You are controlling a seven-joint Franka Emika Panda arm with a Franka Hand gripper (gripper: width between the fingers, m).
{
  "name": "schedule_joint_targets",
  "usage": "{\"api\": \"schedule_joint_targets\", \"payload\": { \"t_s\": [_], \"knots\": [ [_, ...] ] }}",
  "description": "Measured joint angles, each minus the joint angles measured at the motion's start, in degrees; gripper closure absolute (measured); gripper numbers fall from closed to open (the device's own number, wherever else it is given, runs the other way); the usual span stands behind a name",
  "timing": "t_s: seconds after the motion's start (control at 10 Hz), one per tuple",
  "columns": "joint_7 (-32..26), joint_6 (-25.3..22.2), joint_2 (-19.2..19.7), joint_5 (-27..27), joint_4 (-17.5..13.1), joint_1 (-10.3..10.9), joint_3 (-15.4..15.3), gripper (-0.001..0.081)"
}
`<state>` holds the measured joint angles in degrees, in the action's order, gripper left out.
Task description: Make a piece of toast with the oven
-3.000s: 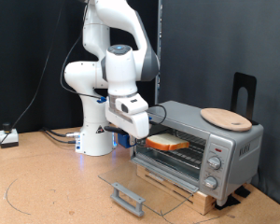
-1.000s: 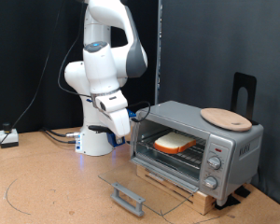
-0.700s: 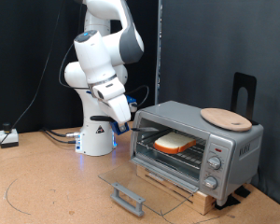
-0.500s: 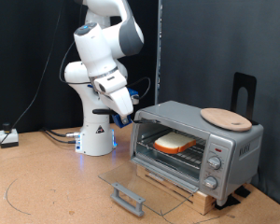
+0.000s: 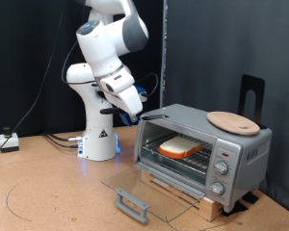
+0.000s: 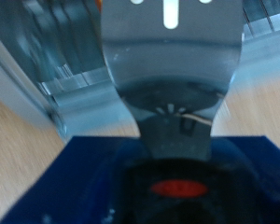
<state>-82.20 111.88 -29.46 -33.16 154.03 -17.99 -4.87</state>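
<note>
Black curtain [image 5: 212, 48] behind a brown table top (cables trailing).

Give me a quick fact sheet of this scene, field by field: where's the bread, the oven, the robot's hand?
toast: lies flat on the wire rack inside the oven
oven: silver-grey, on a wooden base, knobs on the exterior view's right
door: glass, dropped fully open, handle toward the camera
board: round, wooden, on the oven's top
gripper: in the air above the oven's corner at the exterior view's left, not touching the toast; a flat metal blade fills the wrist view
</note>
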Motion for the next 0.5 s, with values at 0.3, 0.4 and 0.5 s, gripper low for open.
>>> {"api": "schedule_joint_targets", "payload": {
  "t_s": [0.3, 0.4, 0.5],
  "knots": [
    [-2.71, -7.38, -2.08, -2.65, 0.62, 3.57, -0.48, 0.0412],
    [-2.45, -7.42, -2.97, -2.86, 1.37, 4.63, -1.87, 0.0412],
    [-1.63, -6.98, -3.89, -3.72, 2.23, 5.57, -3.68, 0.0412]
  ]
}}
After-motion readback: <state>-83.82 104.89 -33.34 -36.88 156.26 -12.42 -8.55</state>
